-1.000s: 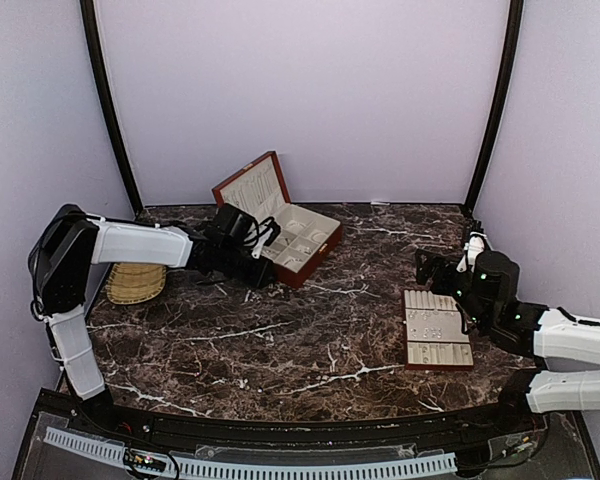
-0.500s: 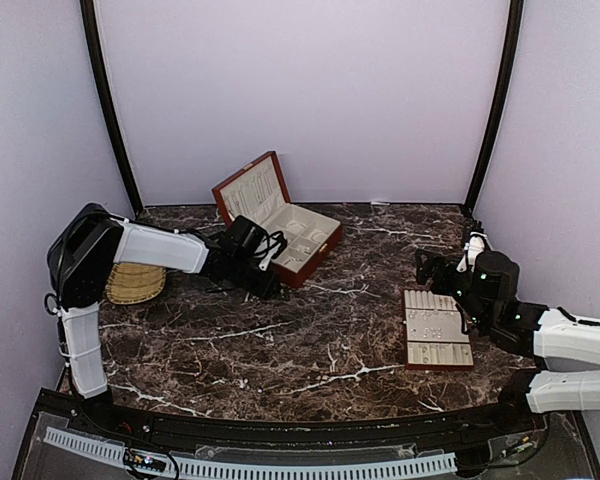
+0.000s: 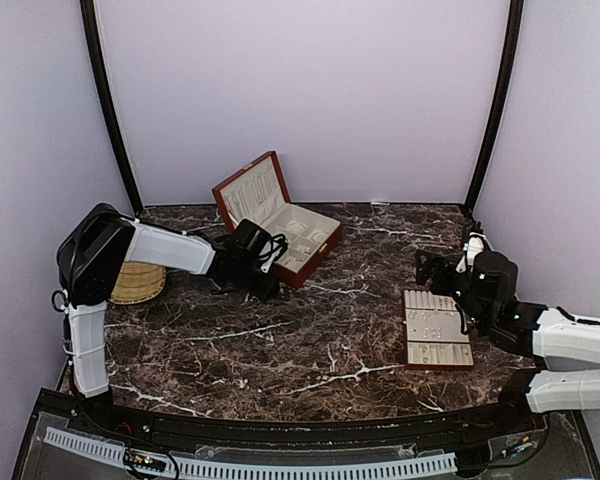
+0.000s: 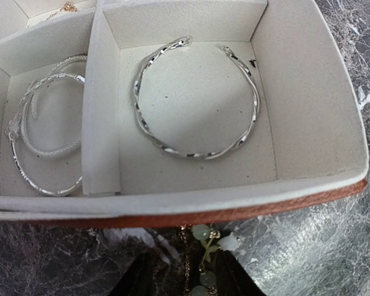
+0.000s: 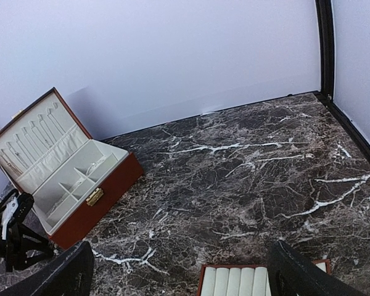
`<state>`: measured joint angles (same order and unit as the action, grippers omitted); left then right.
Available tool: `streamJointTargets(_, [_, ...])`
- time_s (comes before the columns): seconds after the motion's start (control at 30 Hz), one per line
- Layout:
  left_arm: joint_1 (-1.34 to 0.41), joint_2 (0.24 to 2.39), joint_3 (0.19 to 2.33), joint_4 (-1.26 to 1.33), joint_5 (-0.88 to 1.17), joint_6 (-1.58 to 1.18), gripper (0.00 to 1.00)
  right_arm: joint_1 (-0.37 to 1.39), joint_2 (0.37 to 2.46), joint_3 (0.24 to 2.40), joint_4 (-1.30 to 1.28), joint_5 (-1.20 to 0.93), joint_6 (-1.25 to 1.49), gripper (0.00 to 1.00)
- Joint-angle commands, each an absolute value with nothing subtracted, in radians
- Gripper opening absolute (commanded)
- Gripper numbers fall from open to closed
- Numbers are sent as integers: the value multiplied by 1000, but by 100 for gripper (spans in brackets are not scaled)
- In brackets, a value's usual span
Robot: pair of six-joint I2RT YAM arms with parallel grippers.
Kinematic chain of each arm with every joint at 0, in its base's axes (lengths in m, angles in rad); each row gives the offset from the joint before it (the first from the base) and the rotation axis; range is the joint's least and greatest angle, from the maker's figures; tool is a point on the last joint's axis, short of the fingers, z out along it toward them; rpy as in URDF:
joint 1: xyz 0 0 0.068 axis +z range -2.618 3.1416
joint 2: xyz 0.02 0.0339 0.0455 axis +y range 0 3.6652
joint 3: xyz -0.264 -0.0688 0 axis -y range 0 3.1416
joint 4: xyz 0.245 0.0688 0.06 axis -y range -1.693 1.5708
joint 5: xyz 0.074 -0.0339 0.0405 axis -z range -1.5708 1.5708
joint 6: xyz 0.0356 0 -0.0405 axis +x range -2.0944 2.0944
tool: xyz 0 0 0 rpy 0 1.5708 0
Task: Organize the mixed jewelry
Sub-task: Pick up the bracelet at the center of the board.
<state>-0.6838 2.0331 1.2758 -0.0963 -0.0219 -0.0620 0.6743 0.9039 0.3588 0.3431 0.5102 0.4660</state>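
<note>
I cannot tell whether the left fingers (image 4: 145,280), astride a beaded chain (image 4: 201,256), grip it; it runs lengthwise toward the box (image 4: 308,92) directly ahead. Right fingers (image 5: 61,274) stand wide, empty, well apart, by the tray (image 5: 231,282).

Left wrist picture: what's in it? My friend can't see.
A twisted silver bangle lies in a compartment of a cream-lined box. More bangles lie in the next compartment left, and a gold chain with green beads shows below the box.
</note>
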Motion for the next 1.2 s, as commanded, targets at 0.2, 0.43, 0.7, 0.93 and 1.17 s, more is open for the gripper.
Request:
streamJointTargets(0.2, [-690, 2060, 1294, -97, -29, -44, 31, 678, 900, 358, 371, 532, 473, 99])
streamJointTargets(0.43, [-693, 2070, 1290, -85, -16, -37, 18, 678, 893, 351, 368, 538, 478, 99])
streamJointTargets(0.7, [-696, 2029, 1266, -90, -9, -66, 3, 678, 870, 344, 357, 556, 481, 99])
streamJointTargets(0.93, [-698, 1912, 1174, -44, 29, -121, 0, 678, 863, 339, 355, 562, 483, 98])
streamJointTargets(1.17, [-698, 1829, 1148, -35, 58, -166, 0, 677, 866, 339, 361, 561, 485, 99])
